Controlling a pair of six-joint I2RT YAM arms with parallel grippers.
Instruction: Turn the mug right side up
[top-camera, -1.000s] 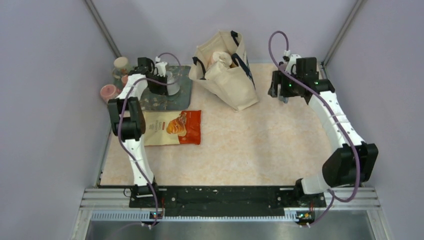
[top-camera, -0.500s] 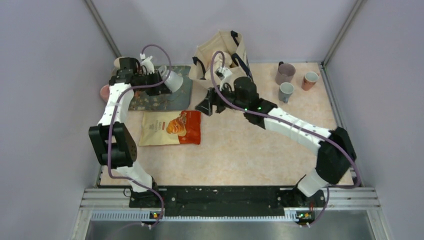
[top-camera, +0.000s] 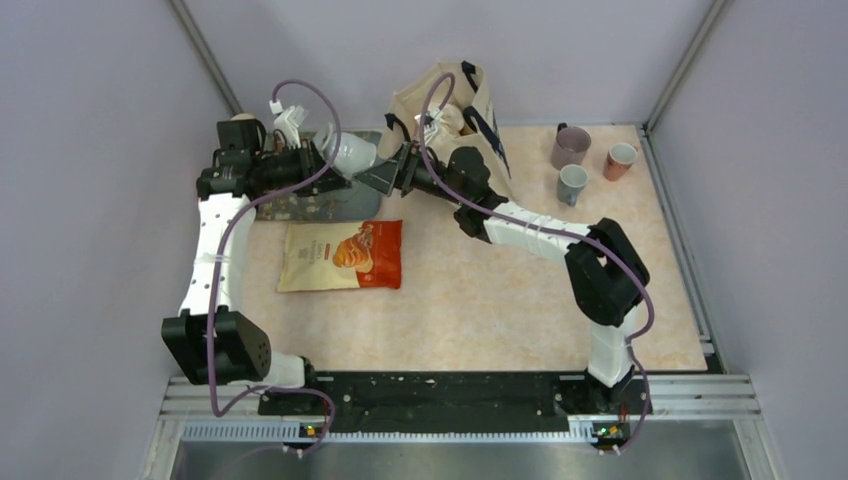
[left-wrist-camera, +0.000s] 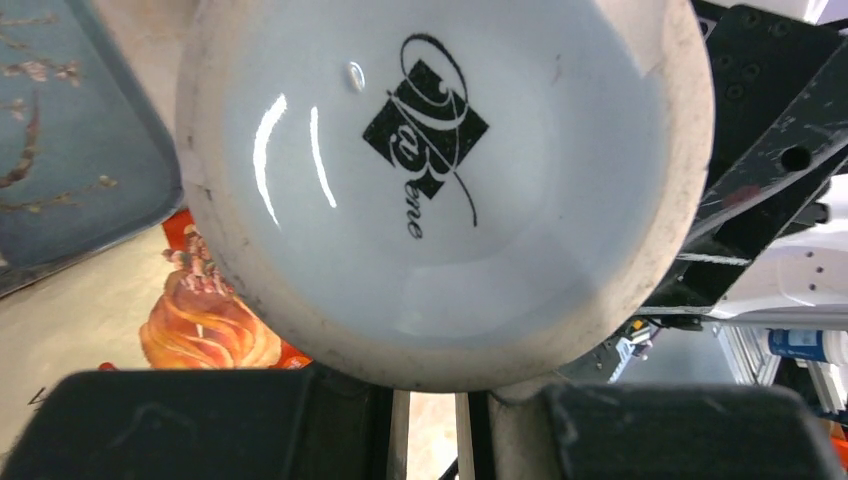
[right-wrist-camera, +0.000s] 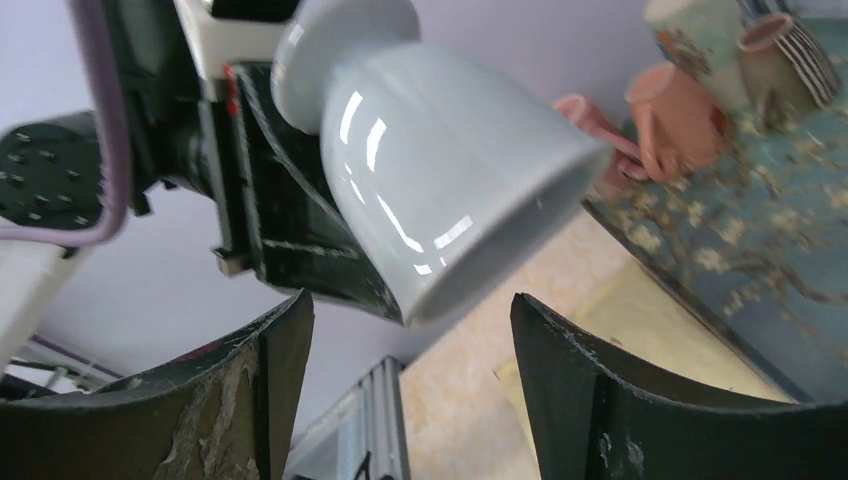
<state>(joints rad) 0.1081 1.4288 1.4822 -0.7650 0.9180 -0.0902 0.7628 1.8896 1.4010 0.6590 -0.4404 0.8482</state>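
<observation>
The white mug (top-camera: 350, 152) hangs tilted above the patterned tray (top-camera: 300, 205), its mouth pointing right and downward. My left gripper (top-camera: 318, 160) is shut on it from the left. The left wrist view is filled by the mug's base (left-wrist-camera: 440, 180) with a black logo, and the left gripper (left-wrist-camera: 430, 400) closes just under it. My right gripper (top-camera: 395, 172) stands open right beside the mug's mouth. In the right wrist view the mug (right-wrist-camera: 450, 190) is just beyond the open right gripper (right-wrist-camera: 410, 310), its rim between the fingertips but not touching them.
A cream tote bag (top-camera: 455, 135) stands behind the right arm. An orange snack packet (top-camera: 345, 255) lies in front of the tray. Three mugs (top-camera: 572, 183) stand at the back right. Pink cups (right-wrist-camera: 680, 110) sit at the tray's far left edge.
The left arm lifted the mug off the tray and tipped it toward the right. The right arm swung from the back right corner across to the mug, jaws staying open.
</observation>
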